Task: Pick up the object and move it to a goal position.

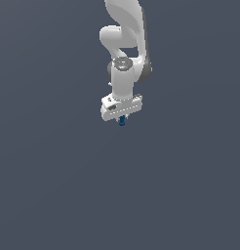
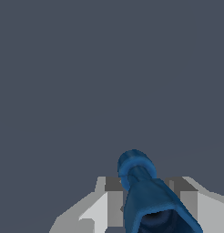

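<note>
The object (image 1: 122,121) is a tiny dark-blue cylindrical blob with lighter blue patches, poking out just under the white gripper (image 1: 121,118) in the exterior view. The gripper hangs from the white arm and points down, shut on the object. In the wrist view the object (image 2: 143,191) fills the space between the two grey fingers (image 2: 109,202), with its rounded end sticking out beyond them. The fingertips themselves are mostly hidden by the hand in the exterior view.
The white arm (image 1: 124,53) comes down from the top of the exterior view. A plain dark grey-blue surface (image 1: 53,185) fills the background in both views.
</note>
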Robot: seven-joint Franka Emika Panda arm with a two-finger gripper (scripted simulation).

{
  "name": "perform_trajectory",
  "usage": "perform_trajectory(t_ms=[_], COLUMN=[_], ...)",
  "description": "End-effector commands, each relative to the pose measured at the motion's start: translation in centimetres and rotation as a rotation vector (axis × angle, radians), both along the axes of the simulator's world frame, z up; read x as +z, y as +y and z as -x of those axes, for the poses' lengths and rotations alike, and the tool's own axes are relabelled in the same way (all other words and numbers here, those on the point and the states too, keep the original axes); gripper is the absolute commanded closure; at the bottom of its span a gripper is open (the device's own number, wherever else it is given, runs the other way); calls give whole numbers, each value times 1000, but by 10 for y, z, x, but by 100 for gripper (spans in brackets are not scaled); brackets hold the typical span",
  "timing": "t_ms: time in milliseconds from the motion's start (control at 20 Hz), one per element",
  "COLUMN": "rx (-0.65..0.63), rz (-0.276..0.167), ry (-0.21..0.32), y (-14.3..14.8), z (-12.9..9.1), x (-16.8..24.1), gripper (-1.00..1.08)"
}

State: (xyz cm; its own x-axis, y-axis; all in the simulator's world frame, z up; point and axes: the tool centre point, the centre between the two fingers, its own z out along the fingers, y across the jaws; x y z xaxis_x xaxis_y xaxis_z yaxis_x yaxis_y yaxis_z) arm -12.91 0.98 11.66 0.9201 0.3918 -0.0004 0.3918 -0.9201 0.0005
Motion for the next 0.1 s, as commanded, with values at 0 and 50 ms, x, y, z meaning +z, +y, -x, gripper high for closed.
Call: perform_trajectory(t_ms=[0, 50], rx=[0, 0], rz=[0, 0], ry=[0, 0], y=[1, 1], z=[2, 2], x=[1, 1], gripper=[108, 108])
